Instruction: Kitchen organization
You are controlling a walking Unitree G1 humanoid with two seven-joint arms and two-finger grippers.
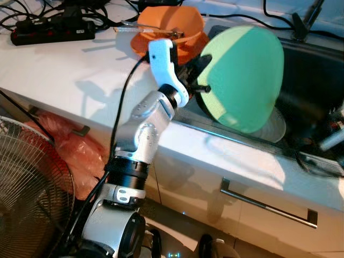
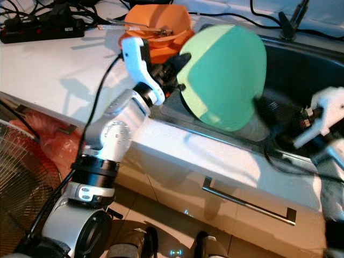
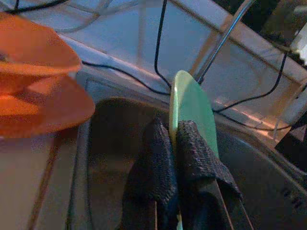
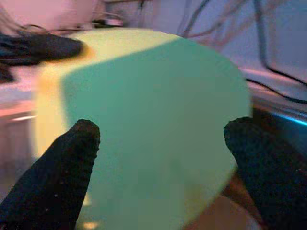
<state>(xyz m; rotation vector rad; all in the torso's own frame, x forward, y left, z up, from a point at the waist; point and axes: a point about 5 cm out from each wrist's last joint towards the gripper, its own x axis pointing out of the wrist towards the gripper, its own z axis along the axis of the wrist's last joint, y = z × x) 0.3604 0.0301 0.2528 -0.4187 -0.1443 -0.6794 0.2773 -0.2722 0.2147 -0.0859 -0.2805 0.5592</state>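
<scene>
A round pale green plate stands on edge above the dark sink. My left gripper is shut on its left rim; in the left wrist view both black fingers clamp the thin green rim. My right gripper reaches from the sink side toward the plate's lower right, open, its two fingertips spread wide before the green plate face. A grey plate lies in the sink under the green one.
Stacked orange bowls sit on the white counter left of the sink. A black power strip with cables lies at the back left. A drawer handle, a fan and a red bag are below.
</scene>
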